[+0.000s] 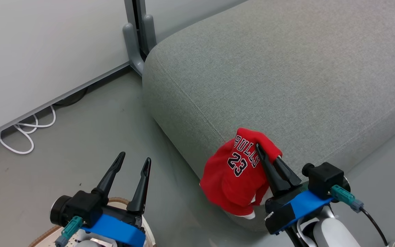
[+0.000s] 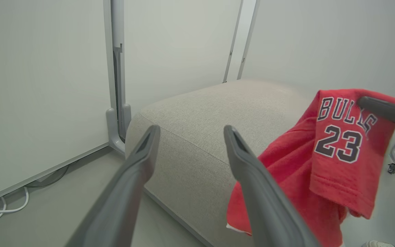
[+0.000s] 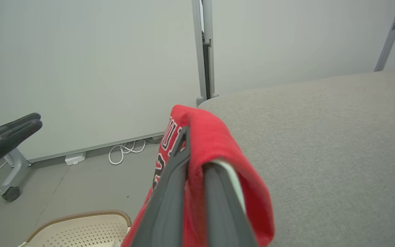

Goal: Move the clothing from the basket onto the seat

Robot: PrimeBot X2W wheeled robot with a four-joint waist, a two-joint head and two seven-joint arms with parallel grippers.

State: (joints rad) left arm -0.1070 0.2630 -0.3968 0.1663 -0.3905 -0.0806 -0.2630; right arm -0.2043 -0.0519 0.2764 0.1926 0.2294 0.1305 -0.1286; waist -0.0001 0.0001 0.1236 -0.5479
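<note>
One piece of red clothing [image 1: 233,175] is hanging from the right end effector [image 1: 268,152], which is clamping a fold of it. The cloth is draping against the seat [image 1: 286,75] at its front edge, mostly dangling below the top. The left end effector [image 1: 134,156] is idling spread and empty near the basket [image 3: 81,214]. Judgement: lifting higher and reaching further inward before letting go is looking wise, otherwise the cloth is likely sliding floorward.
</note>
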